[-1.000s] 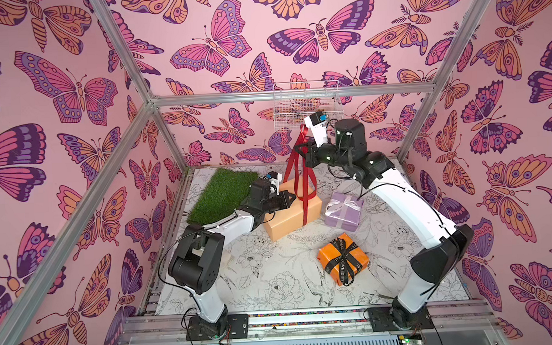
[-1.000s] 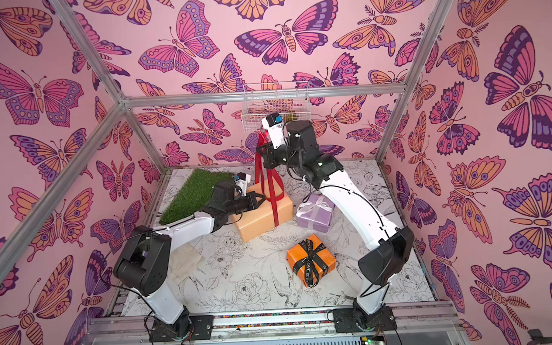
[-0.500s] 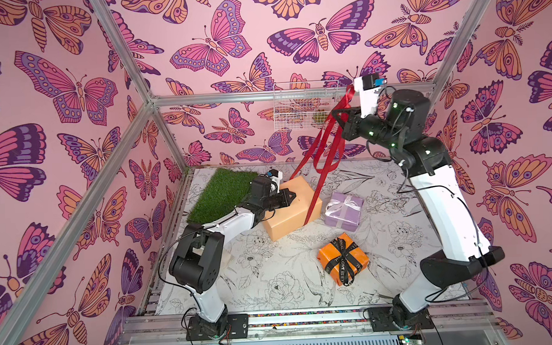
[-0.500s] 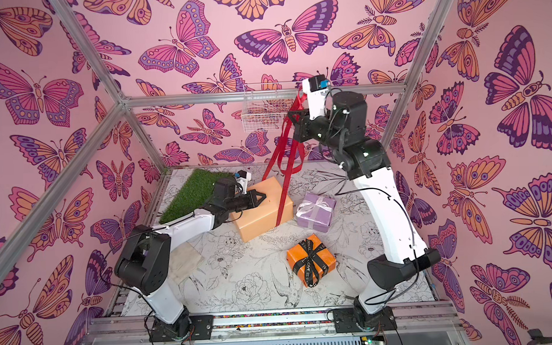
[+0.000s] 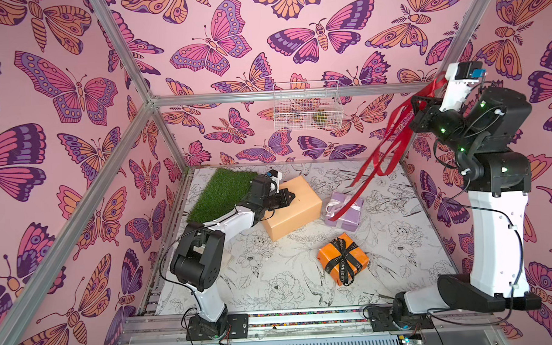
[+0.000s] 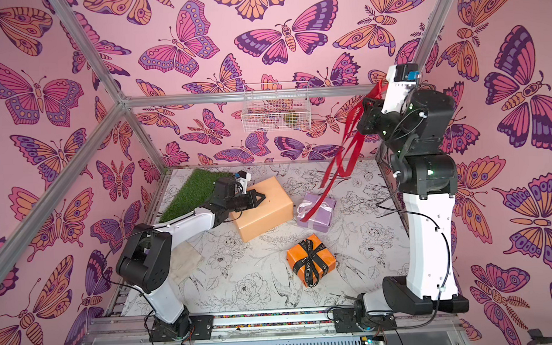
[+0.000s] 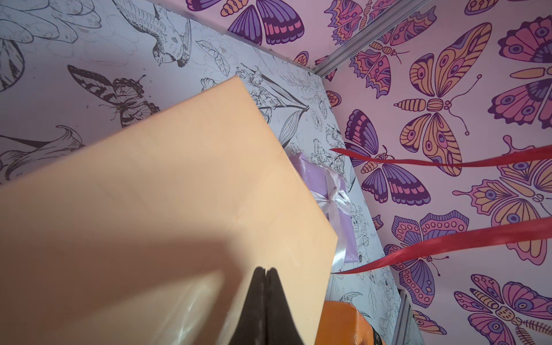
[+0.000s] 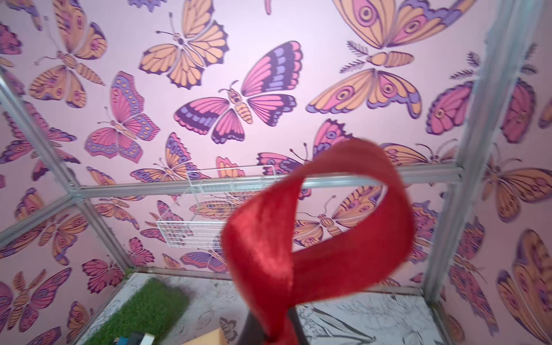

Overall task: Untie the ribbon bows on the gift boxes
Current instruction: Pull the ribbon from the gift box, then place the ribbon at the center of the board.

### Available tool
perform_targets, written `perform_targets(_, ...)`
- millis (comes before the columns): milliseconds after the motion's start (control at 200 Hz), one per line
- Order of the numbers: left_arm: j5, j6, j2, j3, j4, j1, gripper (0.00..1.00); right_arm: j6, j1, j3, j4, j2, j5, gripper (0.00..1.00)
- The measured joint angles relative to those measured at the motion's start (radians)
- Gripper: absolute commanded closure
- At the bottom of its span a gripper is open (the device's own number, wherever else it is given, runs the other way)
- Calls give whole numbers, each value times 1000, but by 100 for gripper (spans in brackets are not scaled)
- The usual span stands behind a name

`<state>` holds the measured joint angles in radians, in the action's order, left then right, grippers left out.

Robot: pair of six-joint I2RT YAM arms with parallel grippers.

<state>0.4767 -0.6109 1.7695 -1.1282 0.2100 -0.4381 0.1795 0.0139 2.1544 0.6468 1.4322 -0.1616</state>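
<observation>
In both top views the right gripper [image 5: 419, 102], high at the bench's [image 5: 406, 238] right rear corner, clamps the red ribbon [image 5: 390, 150], its tails hanging toward the lilac box [image 5: 349, 219]. The left gripper [image 5: 289, 198], jaws together, rests on the peach box [image 5: 298, 210] left of the bench's middle. Left wrist: closed fingertips [image 7: 257, 298] on that box. Right wrist: the red ribbon [image 8: 298, 239] loops out of the pinching jaws.
</observation>
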Motion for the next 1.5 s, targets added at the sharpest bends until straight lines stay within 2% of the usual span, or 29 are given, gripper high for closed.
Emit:
perform_targets(125, 7, 0, 0, 0, -4, 0, 83, -1, -45, -105, 9, -37, 77, 100)
perform_targets(245, 13, -4, 0, 0, -7, 0, 73, -23, -87, -131, 46, -39, 180, 100)
perform_targets(315, 19, -9, 0, 0, -9, 0, 51, -39, -104, -123, 71, -41, 224, 100)
perform_targets(360, 30, -5, 0, -1, -2, 0, 22, -50, -112, -123, 77, -47, 240, 100)
perform_targets(380, 36, -7, -2, -3, 3, 0, 3, -52, -114, -125, 79, -51, 245, 100)
perform_targets(396, 42, -7, -3, -5, 5, -1, 0, -53, -116, -127, 79, -54, 248, 100)
perform_targets(501, 56, -23, -20, -19, 18, -2, 0, -55, -125, -236, 45, -109, 251, 100)
perform_targets(646, 50, -45, -46, -16, -5, 2, 0, -14, -135, -533, -57, -171, 215, 100)
perform_targets(811, 47, -68, -143, 5, -29, -3, 0, 91, -142, -880, -175, -141, 146, 100)
perform_targets(936, 38, -77, -245, 39, -35, -31, 0, 166, -142, -1051, -232, -95, 104, 100)
perform_targets(991, 30, -79, -284, 62, -44, -56, 0, 192, -142, -1089, -247, -60, 90, 89)
perform_targets(1066, 23, -82, -321, 100, -57, -98, 0, 218, -142, -1102, -251, -3, 86, 60)
perform_targets(1091, 19, -85, -330, 117, -61, -117, 0, 222, -142, -1101, -252, 14, 86, 42)
perform_targets(1126, 14, -87, -338, 139, -69, -143, 0, 230, -143, -1094, -243, 43, 86, 5)
perform_targets(1136, 14, -88, -339, 143, -69, -150, 0, 232, -143, -1090, -237, 53, 86, 1)
perform_targets(1337, -40, -89, -332, 236, -113, -311, 0, 243, -143, -1000, -150, 144, 85, 1)
perform_targets(1502, -80, -90, -283, 245, -106, -336, 0, 262, -144, -971, -126, 129, 45, 1)
